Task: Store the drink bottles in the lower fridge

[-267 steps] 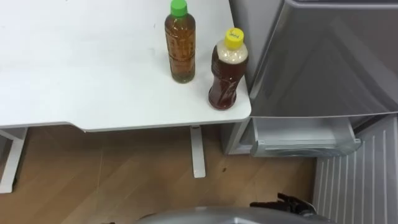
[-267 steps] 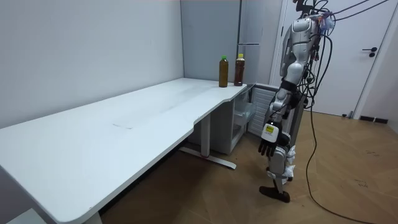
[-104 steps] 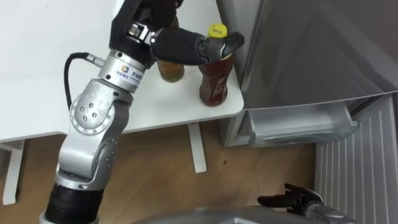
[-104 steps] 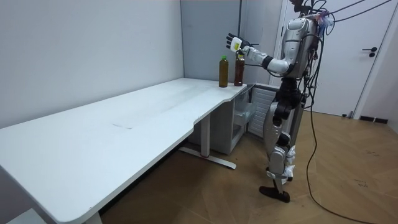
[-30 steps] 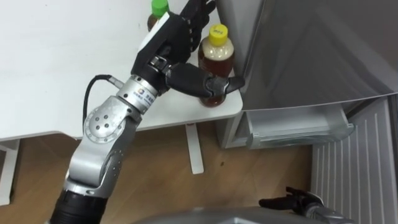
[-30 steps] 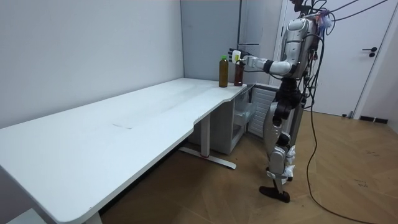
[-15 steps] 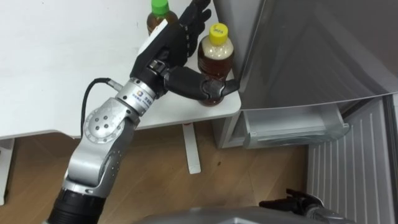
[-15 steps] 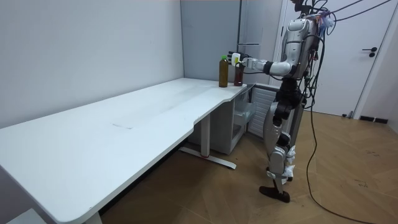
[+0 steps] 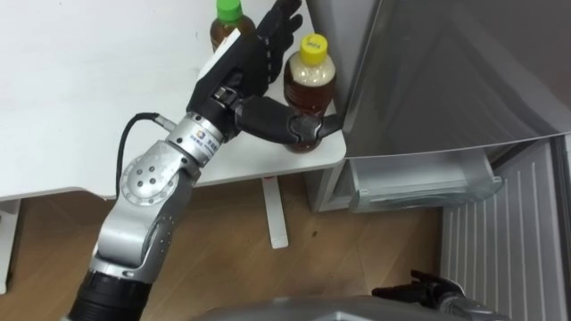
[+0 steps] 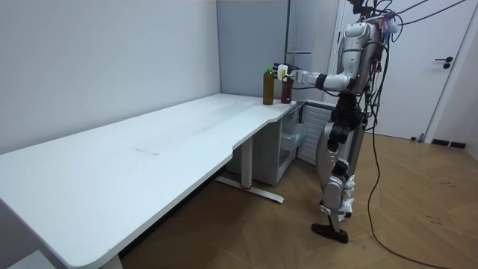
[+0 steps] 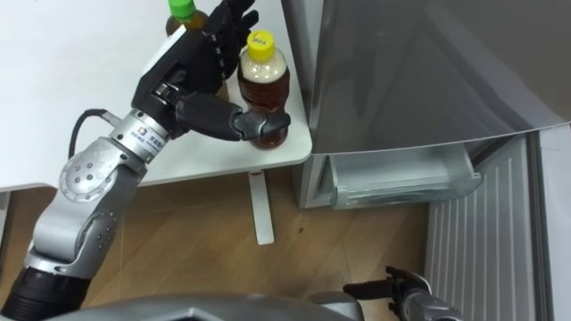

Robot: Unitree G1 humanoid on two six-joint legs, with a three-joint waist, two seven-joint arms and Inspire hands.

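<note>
Two drink bottles stand at the table's corner beside the fridge. The yellow-capped bottle [image 9: 310, 82] of brown drink is nearest the fridge, and the green-capped bottle [image 9: 226, 21] stands behind my left hand [image 9: 243, 69]. My left hand is open around the yellow-capped bottle: straight fingers rise along its left side and the thumb lies across its lower front. In the room view I stand at the table's end with the left arm stretched to the bottles [image 10: 286, 87]. My right hand [image 9: 417, 291] hangs low by my side with relaxed fingers, holding nothing.
The white table [image 9: 80, 116] runs off to the left. The grey fridge [image 9: 446, 71] stands right against the table's corner. Below it the lower compartment is open, with a pale drawer [image 9: 419, 183] and a white ribbed door panel [image 9: 504, 241]. Wooden floor lies beneath.
Over the last second my left hand closed in a little on the yellow-capped bottle, the thumb settling across its front. Nothing moved in the last half second.
</note>
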